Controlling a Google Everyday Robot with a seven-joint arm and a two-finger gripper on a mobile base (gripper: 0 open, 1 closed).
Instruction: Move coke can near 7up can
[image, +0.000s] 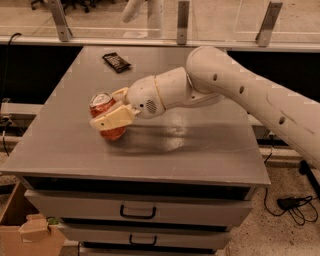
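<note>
The red coke can (103, 106) is held just above the grey table (200, 150) at its left front, leaning slightly. My gripper (107, 109) is around it: one cream finger (114, 118) lies across the can's front and the other (120, 93) sits behind it, so the gripper is shut on the can. The white arm (240, 85) reaches in from the right across the table's middle. The 7up can is hidden, not visible anywhere on the table.
A small black packet (116, 62) lies at the table's far left. Drawers (137, 212) sit under the tabletop. A cardboard box (27, 232) stands on the floor at lower left. Cables (292, 205) lie on the floor at right. Metal rail posts (182, 22) stand behind.
</note>
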